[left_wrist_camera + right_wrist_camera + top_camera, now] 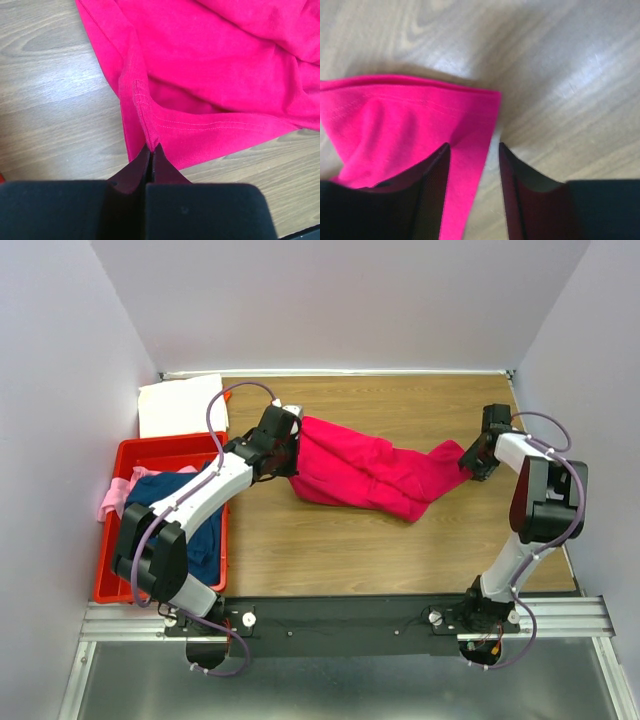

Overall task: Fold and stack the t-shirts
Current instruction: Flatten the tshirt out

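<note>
A bright magenta-pink t-shirt [370, 472] lies crumpled across the middle of the wooden table. My left gripper [293, 455] sits at its left end, shut on a hemmed fold of the cloth [215, 65]; in the left wrist view the jaws [151, 146] meet with fabric pinched between their tips. My right gripper [468, 462] is at the shirt's right end. Its jaws [474, 146] stand apart, astride a corner of the magenta shirt [395, 115], with the cloth edge lying in the gap and against the left finger.
A red bin [150, 452] stands at the left, holding a navy blue t-shirt [190, 510], with a pale pink t-shirt [110, 498] hanging over its left rim. A flat white t-shirt [180, 405] lies behind the bin. Walls close in on three sides.
</note>
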Action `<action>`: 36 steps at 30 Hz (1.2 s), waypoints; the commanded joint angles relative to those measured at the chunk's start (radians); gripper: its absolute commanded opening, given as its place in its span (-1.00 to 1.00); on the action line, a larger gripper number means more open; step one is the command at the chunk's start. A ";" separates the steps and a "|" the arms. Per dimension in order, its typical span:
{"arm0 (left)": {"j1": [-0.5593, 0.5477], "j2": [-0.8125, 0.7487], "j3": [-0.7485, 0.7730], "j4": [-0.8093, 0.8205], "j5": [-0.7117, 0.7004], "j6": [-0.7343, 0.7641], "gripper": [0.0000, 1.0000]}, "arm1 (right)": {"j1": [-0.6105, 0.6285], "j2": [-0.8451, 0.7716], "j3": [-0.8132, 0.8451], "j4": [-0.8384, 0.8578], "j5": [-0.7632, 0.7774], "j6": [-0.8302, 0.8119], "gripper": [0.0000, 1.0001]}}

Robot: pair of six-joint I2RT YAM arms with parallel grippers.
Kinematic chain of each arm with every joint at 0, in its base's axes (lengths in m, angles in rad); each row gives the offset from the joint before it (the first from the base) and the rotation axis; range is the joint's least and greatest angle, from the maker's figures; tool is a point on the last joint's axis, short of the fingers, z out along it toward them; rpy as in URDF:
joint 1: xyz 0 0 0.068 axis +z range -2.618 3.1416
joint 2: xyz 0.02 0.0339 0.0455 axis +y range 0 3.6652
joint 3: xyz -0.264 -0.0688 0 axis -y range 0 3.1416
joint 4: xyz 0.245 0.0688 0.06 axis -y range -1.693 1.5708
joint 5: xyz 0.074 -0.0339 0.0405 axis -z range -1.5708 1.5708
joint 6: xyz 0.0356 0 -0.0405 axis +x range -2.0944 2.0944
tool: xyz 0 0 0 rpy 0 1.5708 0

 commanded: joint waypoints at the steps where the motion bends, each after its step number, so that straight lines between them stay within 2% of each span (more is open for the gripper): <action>1: 0.007 0.002 0.041 0.002 -0.036 -0.001 -1.00 | 0.000 0.063 0.026 0.020 -0.038 -0.014 -0.19; 3: 0.009 0.004 0.056 0.005 -0.039 -0.006 -1.00 | 0.000 0.074 0.032 0.022 -0.041 -0.018 -0.44; 4: 0.009 0.002 0.064 0.005 -0.040 -0.007 -1.00 | 0.000 0.074 0.037 0.020 -0.041 -0.018 -0.78; 6: 0.012 -0.001 0.095 0.011 -0.043 -0.013 -1.00 | -0.002 0.068 0.046 0.018 -0.042 -0.025 -0.97; 13: 0.054 -0.053 0.297 0.045 -0.091 -0.036 -1.00 | -0.063 -0.061 0.179 0.000 -0.130 -0.003 -0.99; 17: 0.105 -0.111 0.441 0.075 -0.170 -0.056 -1.00 | -0.118 -0.136 0.363 -0.058 -0.127 0.008 -0.99; 19: 0.140 -0.174 0.457 0.126 -0.204 -0.075 -1.00 | -0.152 -0.151 0.478 -0.075 -0.115 0.008 -0.99; 22: 0.170 -0.279 0.437 0.208 -0.272 -0.110 -1.00 | -0.181 -0.186 0.601 -0.110 -0.067 0.006 -0.99; 27: 0.197 -0.456 0.325 0.345 -0.374 -0.115 -1.00 | -0.187 -0.252 0.716 -0.117 0.051 -0.012 -0.99; 36: 0.199 -0.583 0.216 0.426 -0.356 -0.093 -1.00 | -0.187 -0.315 0.885 -0.118 0.146 -0.017 -0.99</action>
